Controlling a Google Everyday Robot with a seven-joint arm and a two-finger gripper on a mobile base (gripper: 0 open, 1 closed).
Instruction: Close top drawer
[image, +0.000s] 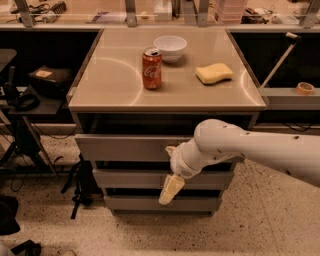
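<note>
Top drawer centre frame, under tabletop; front looks slightly proud, dark gap above. Gripper at front, right of centre, jaws spread, gripping nothing. Push straight in, level, steady; off-centre contact may skew drawer.

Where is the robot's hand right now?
In the camera view, the gripper is right of centre, at the front of the top drawer, below the table holding the red can.

gripper at top drawer front, floor open
</note>
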